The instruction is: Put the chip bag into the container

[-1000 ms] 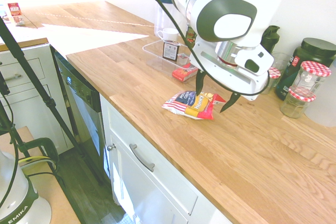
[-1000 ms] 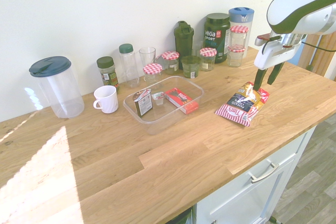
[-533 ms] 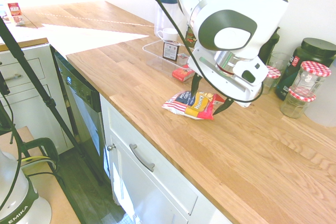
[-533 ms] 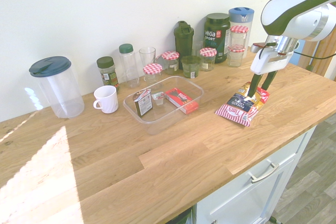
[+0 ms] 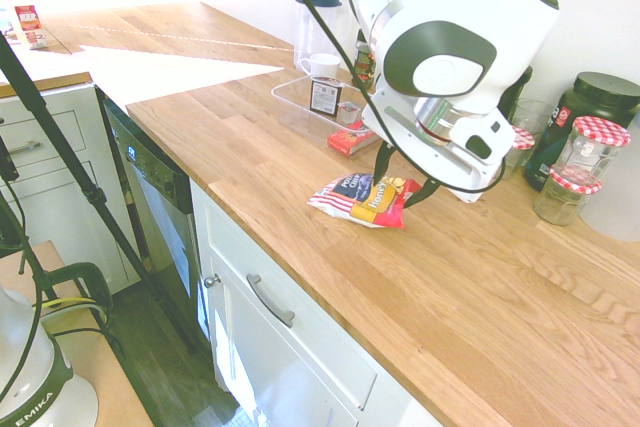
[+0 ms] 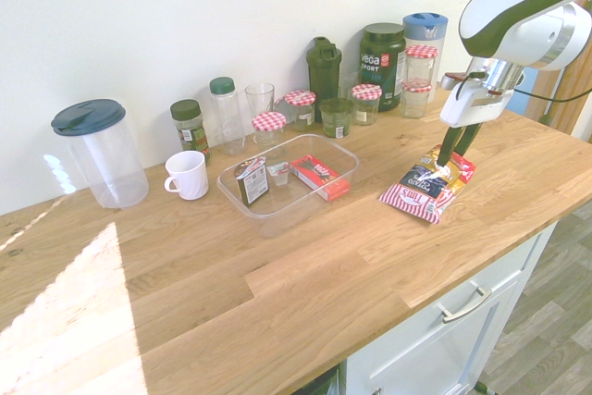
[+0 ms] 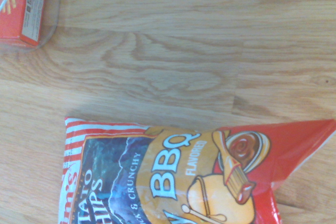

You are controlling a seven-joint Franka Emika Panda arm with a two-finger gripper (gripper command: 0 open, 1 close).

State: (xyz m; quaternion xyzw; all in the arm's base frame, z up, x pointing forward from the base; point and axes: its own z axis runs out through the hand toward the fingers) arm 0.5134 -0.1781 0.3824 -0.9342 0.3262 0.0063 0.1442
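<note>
Striped chip bag (image 5: pixel 367 198) flat on wooden tabletop (image 5: pixel 500 277) – pincer (image 5: pixel 402 177) straddling its end, part-open, closing; grasp step – next: pinch, lift, carry to container (image 6: pixel 289 178)

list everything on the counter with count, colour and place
chip bag: 1, red-white stripes, blue and orange, flat near the counter's front edge, under the end effector
container: 1, clear tray, mid-counter
red box: 1, red, in the container
dark packet: 1, dark, white label, upright in the container
mug: 1, white, beside the container
pitcher: 1, clear, dark blue lid, far end by the wall
checked-lid jars: 5, glass, red-white lids, along the wall
green tub: 1, dark green, by the wall
shaker bottle: 1, dark green, by the wall
end effector: 1, dark fingers on a white arm, astride the bag's orange end, partly closed
</note>
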